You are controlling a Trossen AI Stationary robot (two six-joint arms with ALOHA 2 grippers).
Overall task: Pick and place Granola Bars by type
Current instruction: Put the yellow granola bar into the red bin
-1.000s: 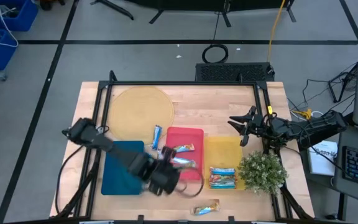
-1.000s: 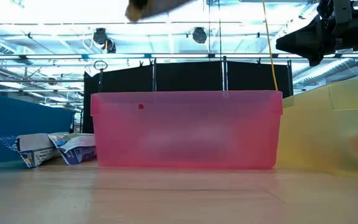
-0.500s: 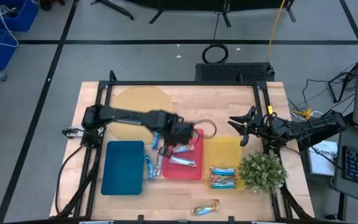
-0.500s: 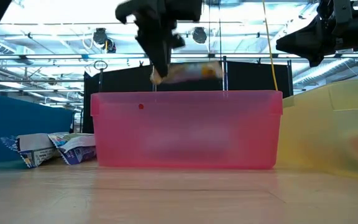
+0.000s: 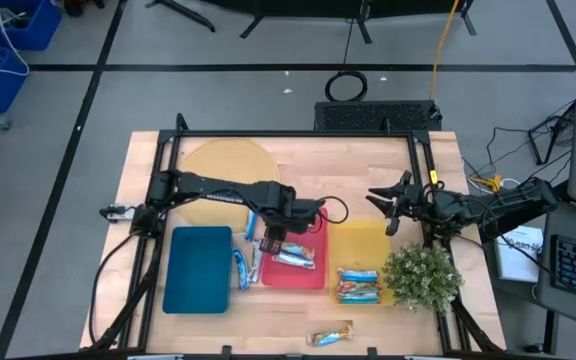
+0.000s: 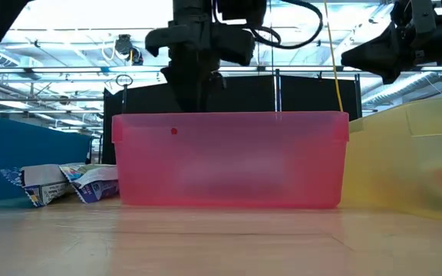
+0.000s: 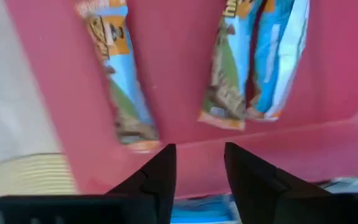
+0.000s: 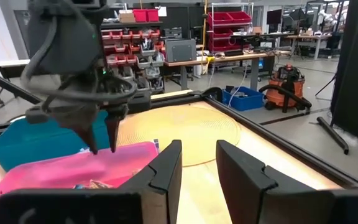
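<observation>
Three granola bars point(image 5: 295, 259) lying in red tray point(image 5: 316, 276), left claw point(image 5: 277, 234) hovering above with fingers parted, empty. Right claw point(image 5: 390, 208) idle near bench point(image 5: 298, 160) right edge, fingers parted.

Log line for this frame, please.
left gripper: open over red tray, empty | granola bars in red tray | right gripper: open, waiting at the table's right edge
</observation>
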